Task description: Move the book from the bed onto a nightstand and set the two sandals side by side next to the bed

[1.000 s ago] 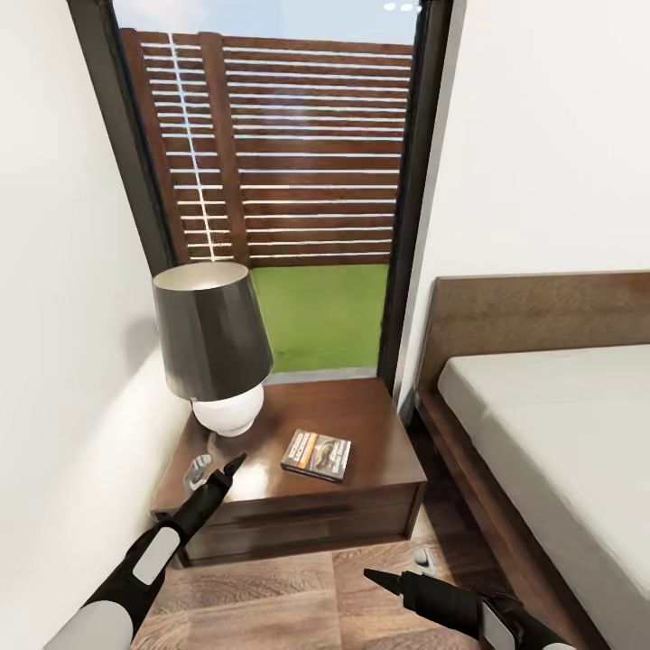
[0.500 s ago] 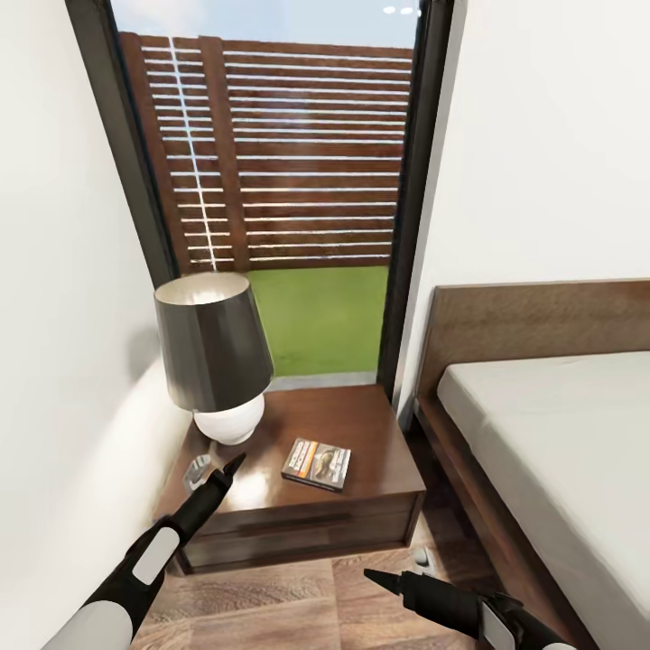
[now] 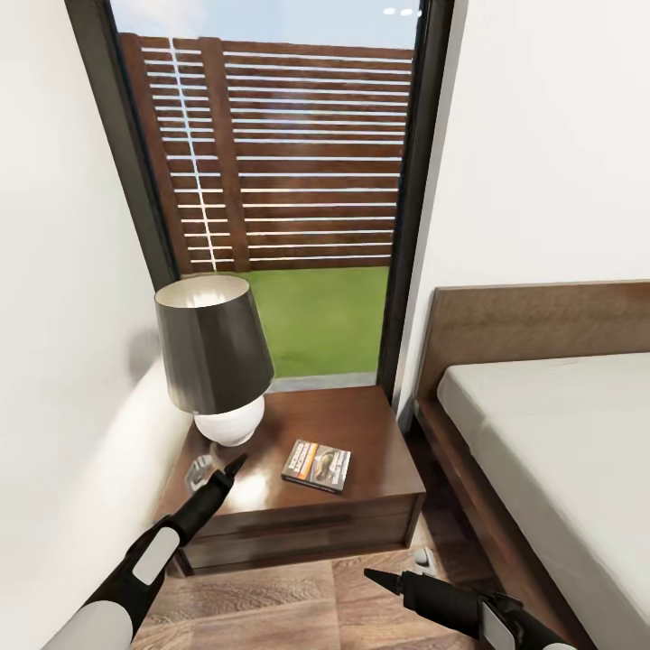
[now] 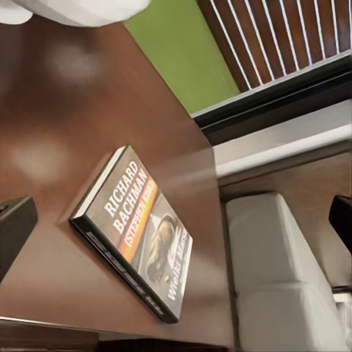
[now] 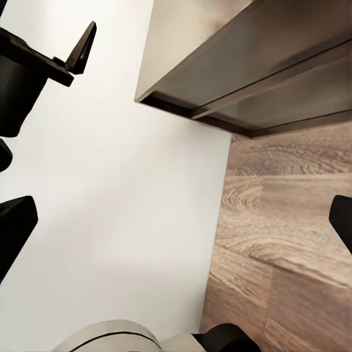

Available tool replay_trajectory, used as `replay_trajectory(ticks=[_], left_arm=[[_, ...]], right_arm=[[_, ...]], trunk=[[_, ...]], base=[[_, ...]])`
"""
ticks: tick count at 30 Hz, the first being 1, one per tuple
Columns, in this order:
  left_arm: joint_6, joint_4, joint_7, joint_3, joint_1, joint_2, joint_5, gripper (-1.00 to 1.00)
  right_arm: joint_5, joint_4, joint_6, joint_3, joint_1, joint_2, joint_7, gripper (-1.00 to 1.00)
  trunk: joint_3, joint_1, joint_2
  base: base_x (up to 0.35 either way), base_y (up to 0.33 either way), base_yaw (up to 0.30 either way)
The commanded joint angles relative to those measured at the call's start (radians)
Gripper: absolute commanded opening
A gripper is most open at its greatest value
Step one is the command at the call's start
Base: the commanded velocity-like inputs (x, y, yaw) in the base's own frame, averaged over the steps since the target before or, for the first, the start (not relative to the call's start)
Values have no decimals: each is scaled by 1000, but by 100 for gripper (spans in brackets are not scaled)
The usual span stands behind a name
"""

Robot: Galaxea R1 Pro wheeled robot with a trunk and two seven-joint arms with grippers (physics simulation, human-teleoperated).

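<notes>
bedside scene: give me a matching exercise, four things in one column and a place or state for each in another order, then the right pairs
Things:
1. book
2. lamp
3. left gripper
4. bed

Places or states:
A. stands at the nightstand's back corner, nearest the window
B. hovers over the nightstand's front edge, holding nothing
C. lies flat, cover up, on top of the nightstand
D. bare pale mattress, to the right of the nightstand in the head view

Pairs: 1-C, 2-A, 3-B, 4-D
</notes>
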Motion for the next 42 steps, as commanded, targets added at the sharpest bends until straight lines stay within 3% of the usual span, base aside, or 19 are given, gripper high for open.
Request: replay_trajectory(ticks=[1,15,24,33,37,42], left_arm=[[18,1,-3,2,-1,-1,9,100],[136,14,38,-1,-1,0,1,100],[240,2,197,-7,-1,0,1,100],[261,23,248,-13,12,0,-3,100],[260,53,252,-22,22,-1,-47,100],[255,117,253,-26,25,-7,-146,100]], right_arm=[[-10,0,10,5,0,-1,2,100],[-10,3,11,-15,0,-5,0,100],[-8,4,11,-69,0,-8,-42,100],[-6,4,11,-123,0,-12,-115,100],[-6,4,11,-131,0,-12,-165,100],[-7,4,11,-134,0,-13,-212,100]], trunk=[[-1,0,0],[-1,0,0],[-1,0,0],[-1,0,0],[-1,0,0],[-1,0,0]], base=[[0,0,0],[0,0,0],[0,0,0],[0,0,0],[0,0,0],[0,0,0]])
